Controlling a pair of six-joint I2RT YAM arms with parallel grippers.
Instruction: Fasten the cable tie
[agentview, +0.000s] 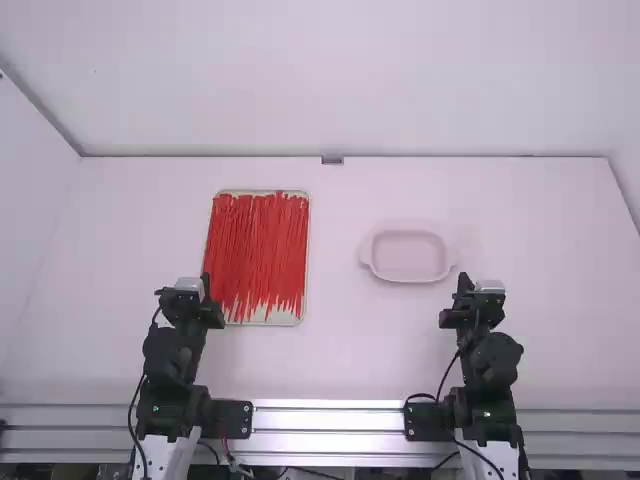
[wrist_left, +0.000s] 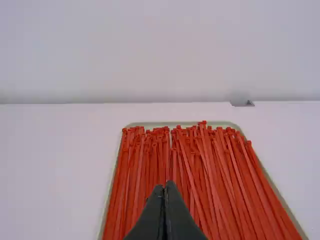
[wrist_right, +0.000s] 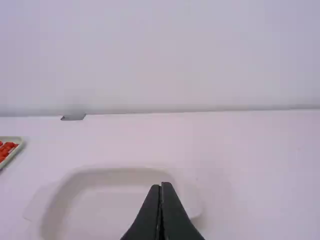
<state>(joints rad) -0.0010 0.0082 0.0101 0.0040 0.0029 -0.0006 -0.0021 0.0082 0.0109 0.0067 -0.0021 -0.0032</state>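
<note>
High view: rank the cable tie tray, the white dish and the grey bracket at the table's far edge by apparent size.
1. cable tie tray, clearly largest
2. white dish
3. grey bracket, by far the smallest

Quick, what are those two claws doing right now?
Left gripper: closed, holding nothing.
Right gripper: closed, holding nothing.

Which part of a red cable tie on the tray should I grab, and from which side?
Probably from straight above with the left claw, which is shut now and must open first. The cable ties lie packed flat along the length of the tray, so span one tie's width. Pick one slanting over the pile toward its right side, near the end closest to you.
</note>
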